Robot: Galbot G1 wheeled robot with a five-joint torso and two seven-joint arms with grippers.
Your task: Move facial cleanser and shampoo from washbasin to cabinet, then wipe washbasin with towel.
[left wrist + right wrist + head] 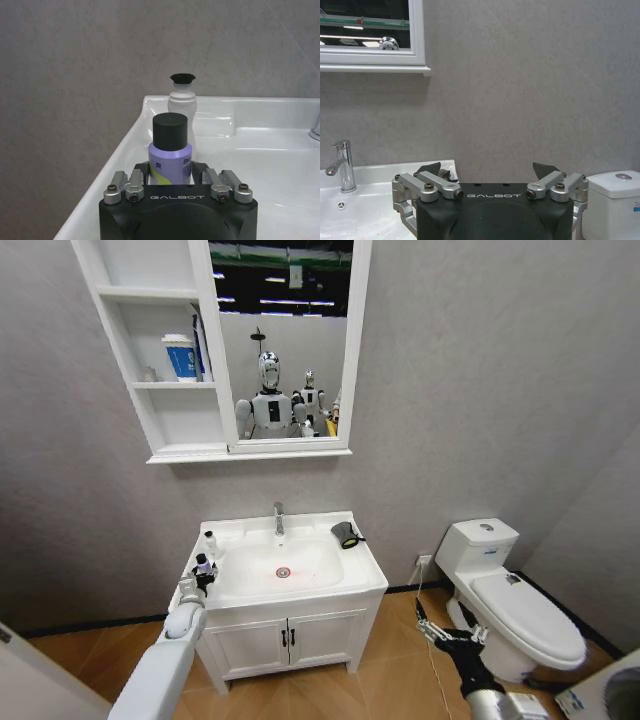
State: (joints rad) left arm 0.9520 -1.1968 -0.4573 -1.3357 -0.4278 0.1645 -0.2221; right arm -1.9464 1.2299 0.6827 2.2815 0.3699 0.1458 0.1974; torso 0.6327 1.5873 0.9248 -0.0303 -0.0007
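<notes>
White ceramic forms the washbasin (352,570), which occupies the lower centre of the head view, with the cabinet (160,430) mounted above it in the upper left of the frame. The cabinet's middle shelf compartment already carries a blue-and-white container (181,357). On the washbasin's left rim, at centre left of the head view, two bottles stand upright, one behind the other: a purple bottle with a black cap (170,152) nearer the robot, and a white bottle with a black top (182,102) just behind it toward the wall. Which of the two is the cleanser and which the shampoo cannot be determined. The left gripper (171,172) is at the purple bottle; in the left wrist view its fingers (201,169) bracket the lower body of the bottle from both sides, set narrow, and appear closed on it or very nearly so. The bottle's long axis is vertical and runs square across the line joining the fingers, so any lift should be straight up, clear of the white bottle behind. The towel (345,534) lies on the washbasin's right rear corner, right of the faucet (279,517). The right gripper (450,632) hangs low at the lower right of the head view, between the vanity and the toilet (520,605), its fingers (544,169) spread wide and empty; it is the arm nearer the towel.
</notes>
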